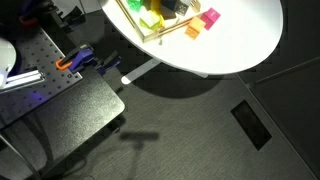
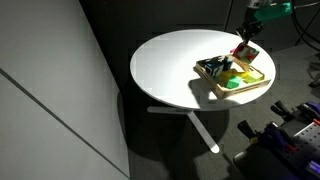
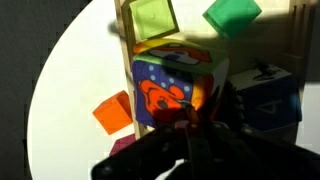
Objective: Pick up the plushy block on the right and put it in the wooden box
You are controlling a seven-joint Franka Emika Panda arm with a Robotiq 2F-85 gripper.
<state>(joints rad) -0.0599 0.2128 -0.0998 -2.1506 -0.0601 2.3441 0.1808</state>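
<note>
- Round white tabletop (image 2: 165, 70).
- Wooden box (image 2: 210, 83) rests on its right side.
- Pink block (image 1: 210, 17) and orange block (image 1: 193, 32) lie on it just beside the box.

A round white table (image 2: 170, 70) on a white pedestal stands on dark grey floor (image 1: 200, 130) beside a grey wall (image 2: 50, 80).
</note>
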